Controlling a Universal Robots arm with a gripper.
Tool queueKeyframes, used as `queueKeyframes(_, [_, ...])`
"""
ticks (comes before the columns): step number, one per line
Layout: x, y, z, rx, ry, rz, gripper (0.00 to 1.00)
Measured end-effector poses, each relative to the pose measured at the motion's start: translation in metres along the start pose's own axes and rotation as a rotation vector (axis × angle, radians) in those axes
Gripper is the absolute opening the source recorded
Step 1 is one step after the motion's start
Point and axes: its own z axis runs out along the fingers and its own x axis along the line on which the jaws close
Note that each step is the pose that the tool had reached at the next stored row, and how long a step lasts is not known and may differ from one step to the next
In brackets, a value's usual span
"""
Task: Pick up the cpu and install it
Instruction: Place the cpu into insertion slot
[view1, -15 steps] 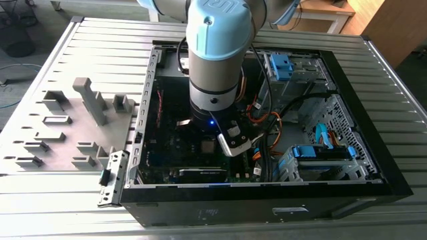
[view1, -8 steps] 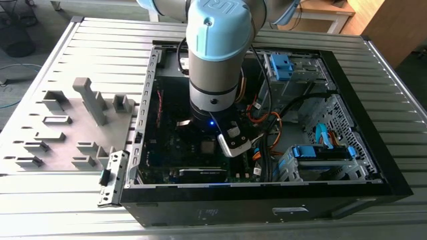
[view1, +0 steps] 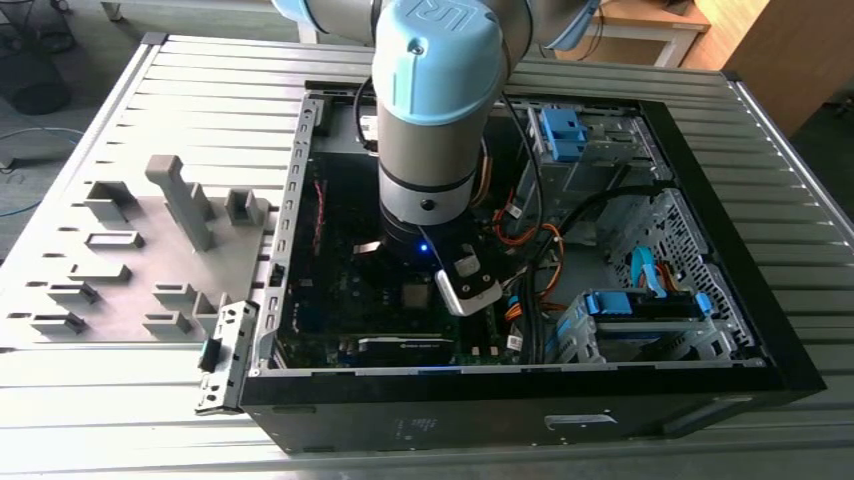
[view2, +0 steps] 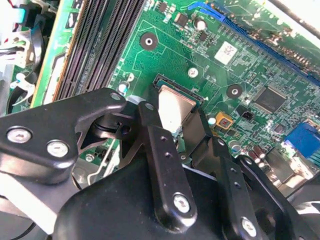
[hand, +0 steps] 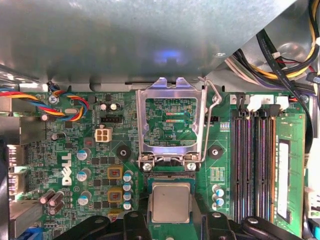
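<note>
White printed lettering stands on the motherboard (hand: 65, 150) — a logo on the arm (view1: 427, 110).

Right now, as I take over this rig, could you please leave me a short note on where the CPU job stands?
Hand: down inside the computer case, over the motherboard, straddling the cpu. I cannot judge its grip.
Cpu: lying flat at the socket, beside the hinge of the socket frame.
Done: the cpu is at the socket, and the frame stands raised open.
Left: it does not show whether the cpu is fully seated, and the frame is not yet closed over it.
</note>
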Motion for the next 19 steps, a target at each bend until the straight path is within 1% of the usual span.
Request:
queueKeyframes(5, [0.0, 0.0001, 0.0002, -0.0002, -0.0001, 0.0, 0.44])
queueKeyframes(6, [0.0, 0.0, 0.0001, -0.0014, 0.0, 0.0, 0.44])
queueKeyframes(8, [0.0, 0.0, -0.0001, -0.0093, 0.0, 0.0, 0.44])
queueKeyframes(10, [0.0, 0.0001, -0.0005, -0.0133, 0.0001, 0.0, 0.44])
queueKeyframes(19, [0.0013, -0.0009, -0.0005, -0.0138, -0.0002, 0.0, 0.44])
